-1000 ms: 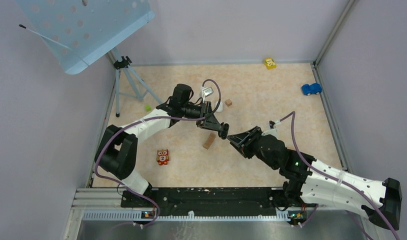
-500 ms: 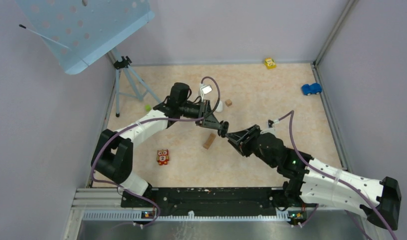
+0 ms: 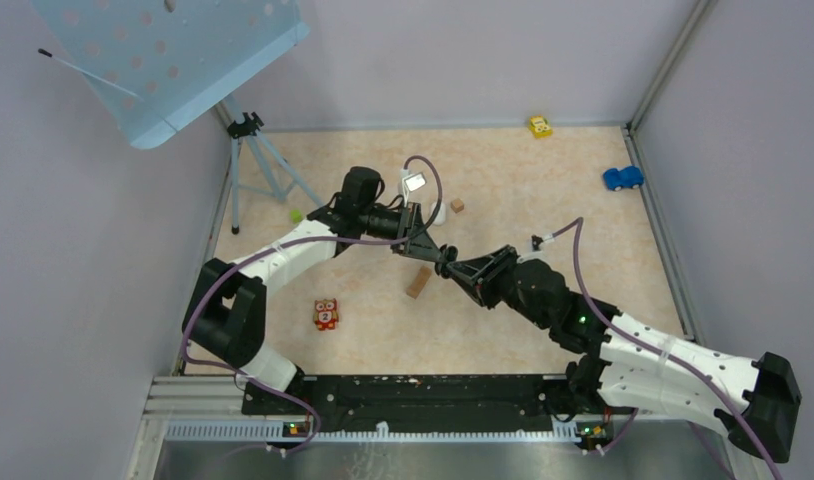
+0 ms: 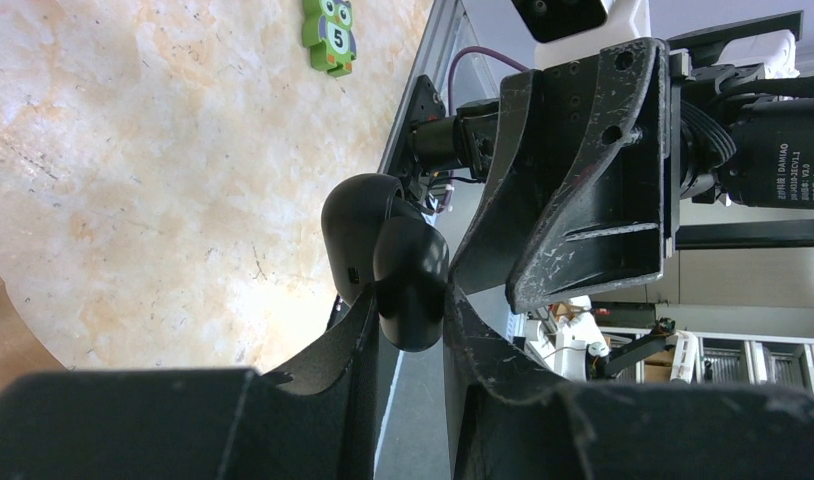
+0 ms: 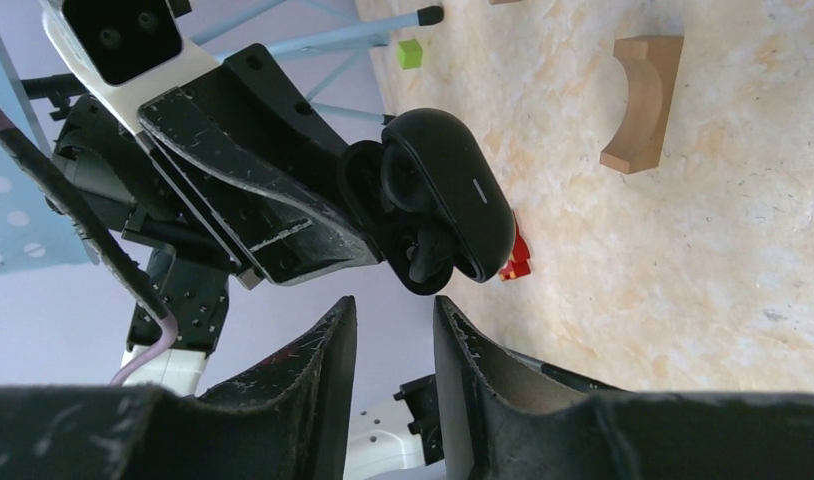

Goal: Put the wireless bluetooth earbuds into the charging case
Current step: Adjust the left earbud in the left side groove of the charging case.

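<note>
Beige bench (image 3: 543, 200), overhead: left tool (image 3: 441, 258) and right tool (image 3: 459, 270) tips close together; left wrist: left tool clamping black charging case (image 4: 408, 275), owl block (image 4: 330, 35) marked "5"; right wrist: right tool parted, empty, case lid open, earbuds (image 5: 428, 255) indistinct inside.

Pale lavender walls (image 3: 483, 60) close in the workspace on 3 sides, evenly lit, with only soft shadows. The table top (image 3: 553, 215) is beige with an orange marbled pattern. An aluminium post (image 3: 673, 55) rises at the far right corner, and a grey metal strip (image 3: 660, 230) runs along the right edge. At the upper left, a light blue perforated panel (image 3: 163, 60) hangs tilted above a tripod (image 3: 261, 165) that stands in the far left corner. A slotted aluminium rail (image 3: 183, 395) lines the near edge, with brushed sheet metal (image 3: 413, 458) beyond it.
</note>
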Tool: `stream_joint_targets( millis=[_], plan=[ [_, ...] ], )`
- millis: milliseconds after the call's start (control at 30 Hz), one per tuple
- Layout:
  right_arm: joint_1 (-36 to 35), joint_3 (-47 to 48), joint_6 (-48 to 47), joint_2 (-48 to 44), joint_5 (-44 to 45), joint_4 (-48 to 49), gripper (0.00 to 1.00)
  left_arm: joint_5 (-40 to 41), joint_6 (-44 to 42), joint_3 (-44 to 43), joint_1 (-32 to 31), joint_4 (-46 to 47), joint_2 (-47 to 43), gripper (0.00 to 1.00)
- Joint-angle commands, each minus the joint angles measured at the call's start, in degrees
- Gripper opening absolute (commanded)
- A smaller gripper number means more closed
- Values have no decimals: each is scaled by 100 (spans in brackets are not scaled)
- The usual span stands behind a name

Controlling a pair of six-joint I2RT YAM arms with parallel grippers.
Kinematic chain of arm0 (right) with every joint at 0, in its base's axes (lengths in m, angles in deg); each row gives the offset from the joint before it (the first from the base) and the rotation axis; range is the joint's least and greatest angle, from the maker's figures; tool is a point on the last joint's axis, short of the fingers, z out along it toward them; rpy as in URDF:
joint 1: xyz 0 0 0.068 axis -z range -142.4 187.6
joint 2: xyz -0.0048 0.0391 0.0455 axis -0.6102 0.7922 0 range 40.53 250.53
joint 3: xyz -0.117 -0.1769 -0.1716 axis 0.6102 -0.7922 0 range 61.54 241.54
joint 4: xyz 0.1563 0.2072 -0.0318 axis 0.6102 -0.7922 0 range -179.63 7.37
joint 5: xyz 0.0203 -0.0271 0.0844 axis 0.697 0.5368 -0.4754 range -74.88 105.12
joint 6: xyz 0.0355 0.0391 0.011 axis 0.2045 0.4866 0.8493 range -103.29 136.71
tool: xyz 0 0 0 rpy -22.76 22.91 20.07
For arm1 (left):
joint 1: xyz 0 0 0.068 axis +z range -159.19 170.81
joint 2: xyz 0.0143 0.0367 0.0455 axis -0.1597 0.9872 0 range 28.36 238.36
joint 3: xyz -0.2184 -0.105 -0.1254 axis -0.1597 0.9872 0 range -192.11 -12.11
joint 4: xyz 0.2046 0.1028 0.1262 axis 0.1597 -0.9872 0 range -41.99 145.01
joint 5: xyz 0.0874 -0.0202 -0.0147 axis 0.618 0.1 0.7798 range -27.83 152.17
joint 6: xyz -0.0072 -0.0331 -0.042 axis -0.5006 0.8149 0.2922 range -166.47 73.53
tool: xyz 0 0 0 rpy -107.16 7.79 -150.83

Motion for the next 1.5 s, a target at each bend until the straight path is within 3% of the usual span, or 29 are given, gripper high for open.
stream_joint_targets(
  millis=[0,1300,1467],
  plan=[
    [105,-81,53,44,-187,365,32,-120,-184,-189,-34,21,-220,0],
    [248,-545,451,162,-411,729,28,94,-613,-308,-112,-247,-367,0],
    [244,-539,442,143,-410,711,23,118,-640,-291,-118,-273,-369,0]
  ],
)
